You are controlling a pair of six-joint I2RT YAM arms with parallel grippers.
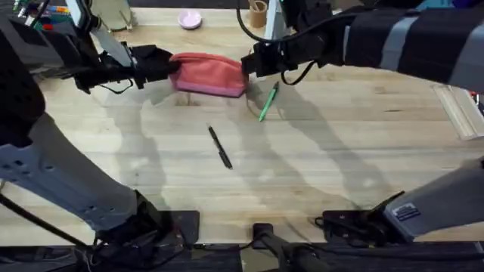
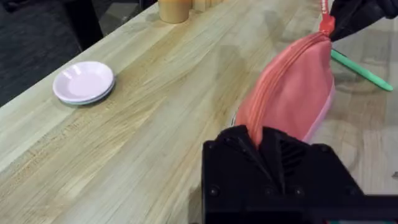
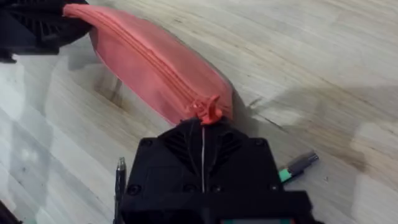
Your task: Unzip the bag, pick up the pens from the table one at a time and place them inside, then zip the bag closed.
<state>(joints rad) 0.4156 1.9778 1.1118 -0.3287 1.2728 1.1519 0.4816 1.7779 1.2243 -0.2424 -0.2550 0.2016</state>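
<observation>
The coral-pink pencil pouch [image 1: 209, 74] sits at the far middle of the wooden surface [image 1: 340, 151], zipper shut. The left gripper [image 2: 260, 138] is clenched on one end, anchoring the fabric, while the right gripper [image 3: 204, 127] pinches the red pull cord [image 3: 207, 110] at the other end, apparently to draw the zipper open. The green pen [image 1: 268, 102] and black pen [image 1: 220, 146] lie nearby, waiting.
</observation>
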